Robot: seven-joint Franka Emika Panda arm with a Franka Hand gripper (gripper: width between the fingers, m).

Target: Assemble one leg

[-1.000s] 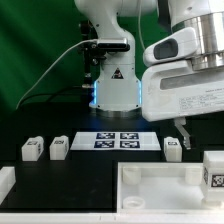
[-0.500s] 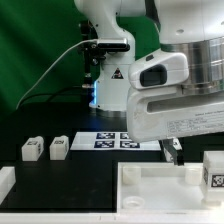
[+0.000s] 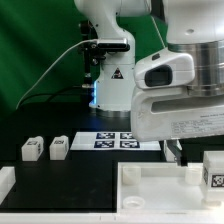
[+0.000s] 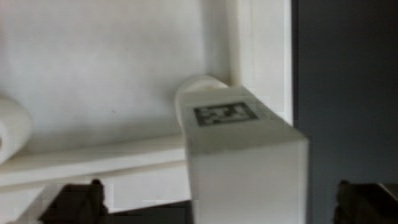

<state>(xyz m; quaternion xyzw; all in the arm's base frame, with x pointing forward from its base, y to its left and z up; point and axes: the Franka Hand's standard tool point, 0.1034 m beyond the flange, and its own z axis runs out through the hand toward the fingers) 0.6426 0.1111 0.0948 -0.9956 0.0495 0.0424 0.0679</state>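
In the wrist view a white leg point(image 4: 246, 150) with a black-and-white tag on top stands between my two dark fingertips point(image 4: 75, 200). The gripper point(image 4: 222, 205) is open, with a gap on each side of the leg, touching nothing. In the exterior view the gripper point(image 3: 177, 153) is low over the table, beyond the white panel point(image 3: 150, 190); that leg shows at the right by the panel's corner. Two more legs point(image 3: 30, 149) point(image 3: 58, 147) stand at the exterior view's left.
The marker board point(image 3: 115, 140) lies behind the gripper, in front of the robot base. The large white panel fills the front and also shows in the wrist view point(image 4: 107, 70). A small white part point(image 3: 5, 182) lies at the front left edge.
The arm has come down and toward the exterior view's left to the leg by the panel's corner, and now partly hides the one beside the marker board. Since half a second ago it has barely moved.
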